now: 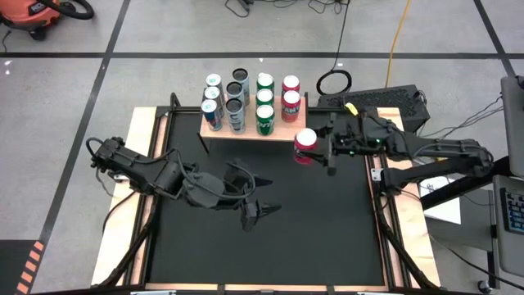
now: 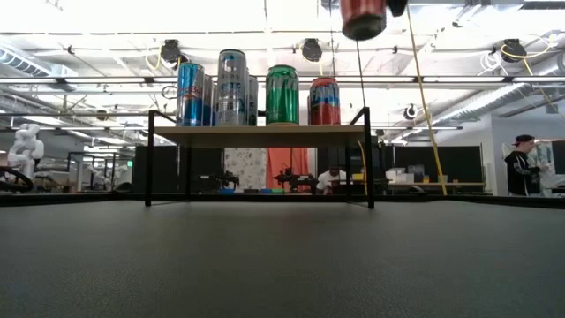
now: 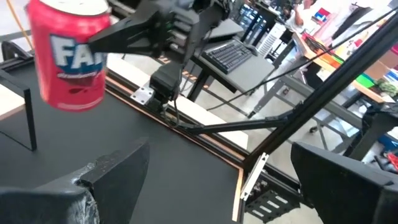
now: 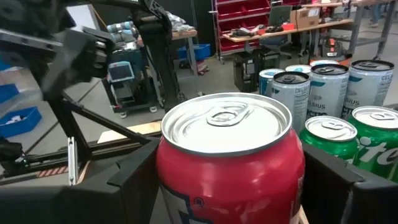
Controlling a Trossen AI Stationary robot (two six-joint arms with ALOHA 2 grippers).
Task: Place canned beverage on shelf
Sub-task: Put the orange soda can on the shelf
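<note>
A red canned beverage [image 1: 305, 146] hangs upright in the air off the right front corner of the shelf [image 1: 282, 133]; my right gripper [image 1: 309, 148] is shut on it. The shelf, a light-wood board [image 2: 260, 134] on thin black legs, carries several upright cans: blue-silver, dark, green and red. In the low view the held can [image 2: 363, 18] is higher than the tops of the shelf's cans. My left gripper [image 1: 268, 194] waits open over the middle of the table with nothing between its fingers [image 3: 112, 180]. My right gripper pinches the can's side wall [image 4: 174, 180] between its two fingers, one on each side of the can. The fingers [image 3: 134, 25] lie level and come from the table's right side. The can stands upright, top up, lifted clear of table and shelf.
The black tabletop [image 1: 270, 246] stretches from the shelf to the near edge, framed by wooden strips [image 1: 139, 164]. A keyboard [image 1: 385, 100] lies off to the right of the table. Black frame bars [image 3: 298, 112] run beside the table's right edge.
</note>
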